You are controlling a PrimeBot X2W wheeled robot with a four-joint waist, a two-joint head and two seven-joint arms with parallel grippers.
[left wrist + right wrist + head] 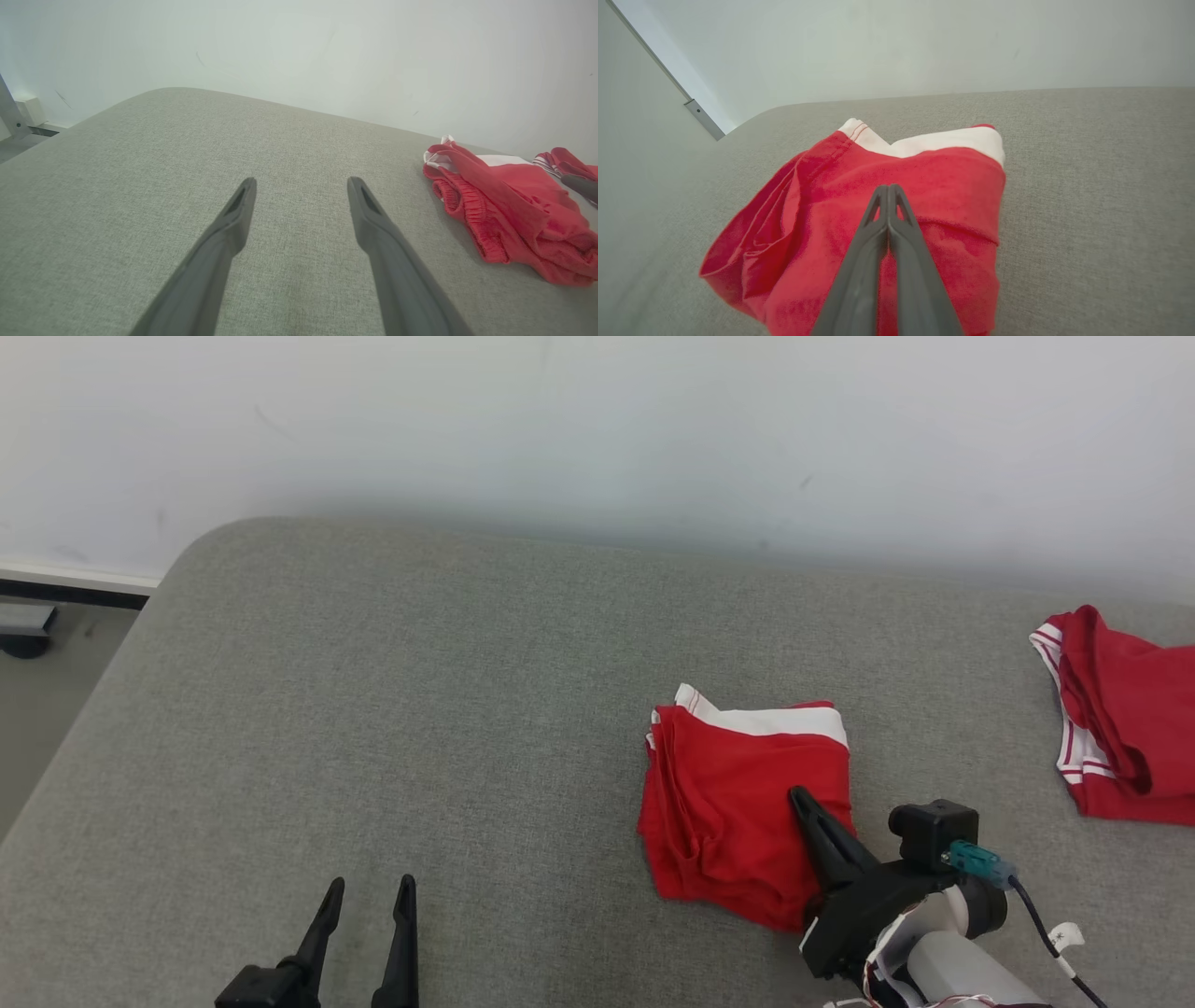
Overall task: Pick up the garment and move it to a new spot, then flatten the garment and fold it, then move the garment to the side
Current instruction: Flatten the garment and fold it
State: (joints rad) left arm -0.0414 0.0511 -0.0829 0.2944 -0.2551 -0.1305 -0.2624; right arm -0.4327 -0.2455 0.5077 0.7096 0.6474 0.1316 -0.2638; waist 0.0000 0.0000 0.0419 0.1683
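Head view: garment (738,812), waistband (780,721) toward wall (597,429)

light: bright, even | shadows: soft | focus: sharp | wrist-view edges: bowed

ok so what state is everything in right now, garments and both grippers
folded garment: folded into a rough square, white waistband at the far edge, lying on the grey cushion
second garment: also folded, near the right edge
left gripper: open, empty, apart from both garments
right gripper: shut, fingers together over the folded garment
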